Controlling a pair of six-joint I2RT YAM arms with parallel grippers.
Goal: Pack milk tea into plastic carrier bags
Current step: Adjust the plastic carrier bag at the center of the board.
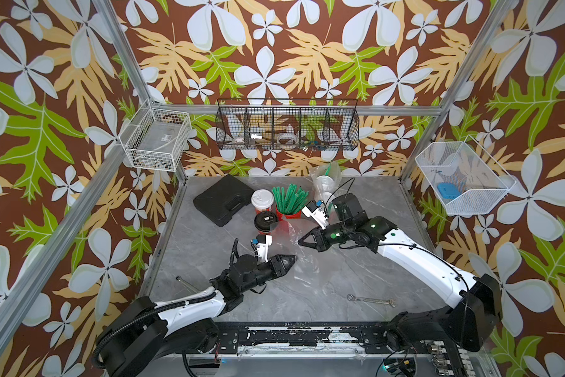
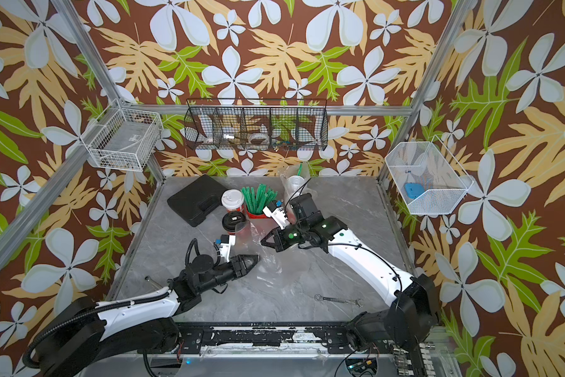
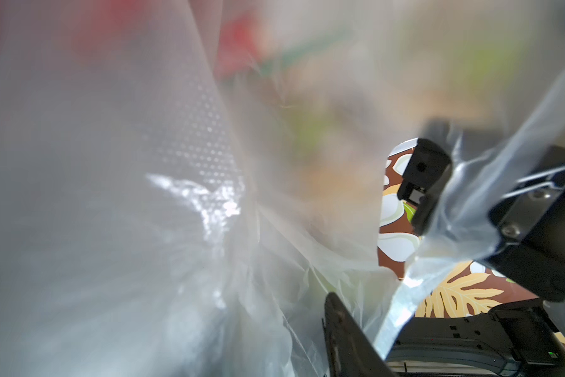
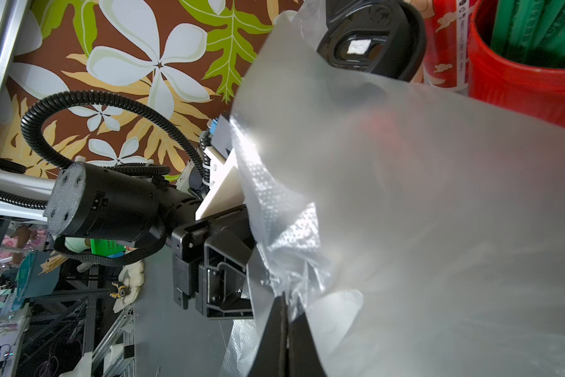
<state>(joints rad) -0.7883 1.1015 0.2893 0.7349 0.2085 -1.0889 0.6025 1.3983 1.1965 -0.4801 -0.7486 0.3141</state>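
Grey tabletop (image 1: 356,277), bag (image 1: 287,235) pinched in right fingers (image 1: 307,241)

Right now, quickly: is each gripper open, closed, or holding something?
Left gripper: cannot tell, its jaws are half hidden in the clear plastic bag.
Right gripper: closed, pinching that bag.

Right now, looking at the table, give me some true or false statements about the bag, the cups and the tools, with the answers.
1. The right fingers are shut on the clear bag. True.
2. The wrench lies at the back of the table. False: it lies near the front edge.
3. The red pot holds green straws. True.
4. Both cups beside that pot have white lids. False: there is one white-lidded cup and one black-lidded cup.
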